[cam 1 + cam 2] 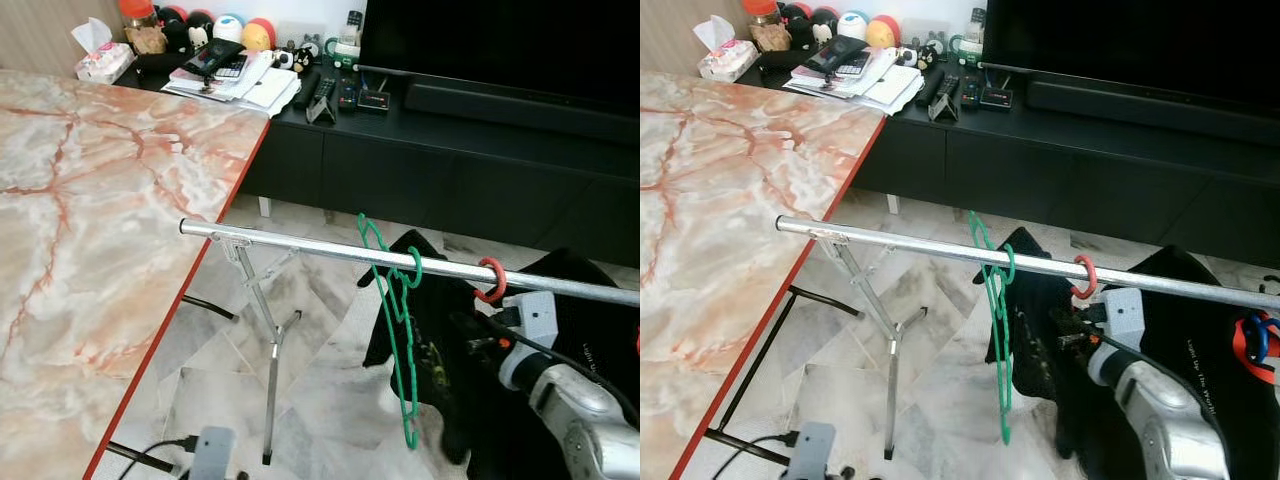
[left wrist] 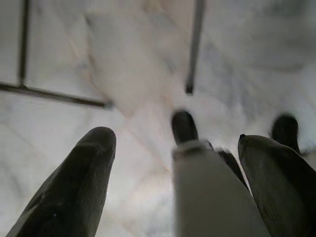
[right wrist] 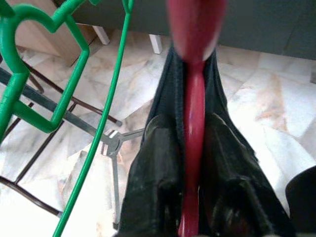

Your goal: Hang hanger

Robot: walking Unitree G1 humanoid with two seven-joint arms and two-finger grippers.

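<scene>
On my far left I see the marble tabletop (image 1: 90,200) with its red edge, and beyond it a black TV cabinet (image 1: 400,150) cluttered with papers, remotes and small toys. My left gripper (image 2: 173,192) hangs low over the marble floor (image 1: 320,330), its jaws spread apart with nothing between them, near the thin legs of the rack. Moving right, a silver rail (image 1: 300,243) runs across the scene on a folding metal stand (image 1: 270,340). A green hanger (image 1: 395,320) hangs from the rail near its middle, empty and dangling freely. Just to its right, a red hanger (image 1: 490,280) has its hook over the rail, with a black garment (image 1: 440,350) draped on it below. My right gripper (image 3: 192,168) is up just below the rail, and in the right wrist view I see its jaws closed on the red hanger's neck, black fabric bunched on either side of the stem. Further right another dark garment (image 1: 1200,340) hangs from the rail, and at the right edge a blue and orange clip-like item (image 1: 1255,340) shows.
</scene>
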